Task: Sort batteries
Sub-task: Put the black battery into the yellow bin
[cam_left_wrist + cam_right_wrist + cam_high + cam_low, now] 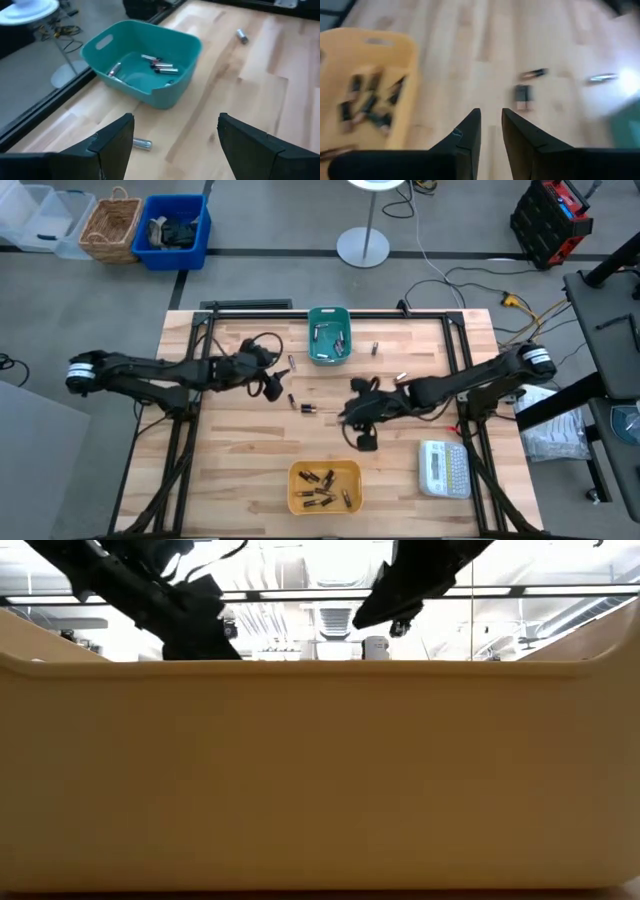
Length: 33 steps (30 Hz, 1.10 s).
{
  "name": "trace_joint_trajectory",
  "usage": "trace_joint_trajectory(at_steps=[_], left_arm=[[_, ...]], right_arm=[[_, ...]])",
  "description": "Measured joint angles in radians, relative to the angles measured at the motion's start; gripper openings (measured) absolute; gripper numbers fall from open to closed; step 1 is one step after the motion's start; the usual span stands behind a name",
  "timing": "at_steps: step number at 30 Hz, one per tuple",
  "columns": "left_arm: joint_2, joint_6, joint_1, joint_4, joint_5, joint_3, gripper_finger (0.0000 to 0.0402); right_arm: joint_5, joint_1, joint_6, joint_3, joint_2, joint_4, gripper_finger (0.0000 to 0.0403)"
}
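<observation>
Batteries lie in a teal bin [328, 335] [145, 65] at the far middle and in a yellow bin [325, 486] [370, 85] at the near middle. Loose batteries [307, 409] [522, 96] rest on their sides on the wooden table between the bins. My left gripper [273, 380] [175, 135] hovers open left of the teal bin, a silvery battery [141, 144] lying just inside one finger. My right gripper [348, 416] [491, 127] hangs over the table's middle, pointing toward the loose batteries. Its fingers are a narrow gap apart with nothing between them.
A white label maker [444, 468] sits at the near right. More single batteries [375, 347] [400, 377] [242, 35] lie right of the teal bin. In the low view the yellow bin's wall [320, 770] fills nearly everything, with the arms above it.
</observation>
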Motion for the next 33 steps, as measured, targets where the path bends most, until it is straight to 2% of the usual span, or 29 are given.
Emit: trace_joint_trajectory(at_steps=[6,13,18,26,28,33], left_arm=[[0.063,-0.020,0.066,-0.034,0.001,0.052,0.0263],[0.174,-0.138,0.121,-0.211,0.000,0.143,0.0263],[0.259,-0.162,0.124,-0.224,0.028,0.153,0.0263],[0.309,-0.171,0.123,-0.226,0.295,0.142,0.0263],[0.319,-0.229,0.122,-0.232,0.325,0.142,0.0263],[0.330,-0.451,0.108,-0.290,0.324,0.142,0.0263]], right_arm=[[0.182,-0.024,0.003,0.000,-0.108,-0.058,0.0084],[0.284,-0.061,0.003,0.000,-0.185,-0.063,0.0097],[0.294,-0.079,0.003,0.000,-0.187,-0.094,0.0094],[0.295,-0.081,0.003,-0.001,-0.179,-0.139,0.0076],[0.295,-0.081,0.003,-0.001,-0.179,-0.139,0.0073],[0.295,-0.081,0.003,-0.001,-0.179,-0.139,0.0077]])
